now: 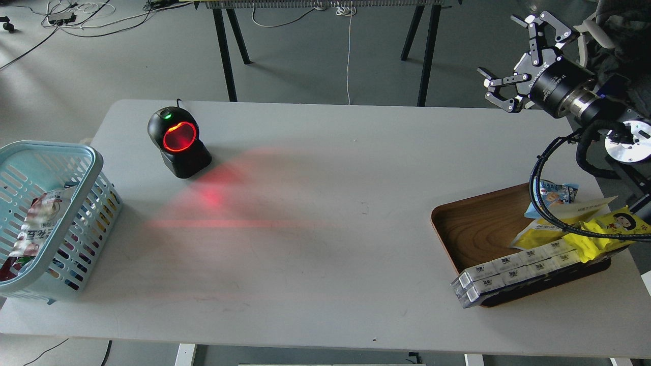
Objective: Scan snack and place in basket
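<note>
The snack pouch with the yellow lower half is out of view, and so is my left arm with its gripper. The light blue basket [94, 168] stands at the table's left edge, partly cut off by the frame, and holds a white and red packet [38, 223]. My right gripper [508, 63] hangs open and empty above the table's far right corner, its fingers spread wide. The black scanner [178, 142] stands at the back left, its round window glowing red, and casts red light across the table.
A brown wooden tray [475, 226] at the right front holds bright-yellow cartoon-face packs [610, 229], a pale-yellow-and-white pouch [546, 231], a blue packet [557, 193] and a row of small white boxes [513, 269]. My arm's black cable [539, 203] loops over the tray.
</note>
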Controlling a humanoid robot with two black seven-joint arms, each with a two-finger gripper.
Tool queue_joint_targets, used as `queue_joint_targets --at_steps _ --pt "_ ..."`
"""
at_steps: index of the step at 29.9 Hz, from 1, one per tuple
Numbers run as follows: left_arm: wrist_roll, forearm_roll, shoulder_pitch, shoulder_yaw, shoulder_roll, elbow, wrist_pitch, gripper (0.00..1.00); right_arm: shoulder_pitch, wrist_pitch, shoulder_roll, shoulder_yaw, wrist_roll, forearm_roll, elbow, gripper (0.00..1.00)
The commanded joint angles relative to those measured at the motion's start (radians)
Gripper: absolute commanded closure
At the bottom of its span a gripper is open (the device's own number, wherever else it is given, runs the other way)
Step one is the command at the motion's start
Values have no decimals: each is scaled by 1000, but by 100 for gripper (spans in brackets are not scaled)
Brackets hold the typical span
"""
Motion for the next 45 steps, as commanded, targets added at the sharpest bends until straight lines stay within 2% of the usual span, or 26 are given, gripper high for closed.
queue_joint_targets --at_steps 1,6,16,31,32,35,37,39,41,45 --pt "0 -41 0 107 5 4 74 98 -1 0 5 -1 0 0 -2 1" --pt "0 -70 2 207 2 4 152 98 -1 0 7 -4 0 0 0 1" --pt "1 -162 2 372 -35 4 252 98 -5 0 7 -4 0 0 0 1" --pt "0 -191 3 487 -75 29 293 94 -5 0 7 -5 0 0 0 1" --pt "0 -191 3 491 -75 29 293 91 -5 0 7 -5 0 0 0 0" --pt "0 -193 3 491 -73 29 293 75 -7 0 7 -5 0 0 0 1" --pt "-2 -193 2 489 -72 29 293 55 -7 0 7 -7 0 0 0 1" --pt "-8 -207 2 488 -70 29 293 29 -8 0 7 -7 0 0 0 1" --pt "-19 -225 2 484 -66 29 293 12 -8 0 7 -7 0 0 0 1" --pt "-26 -228 -11 458 -49 29 293 8 -8 0 8 -7 0 0 1 1"
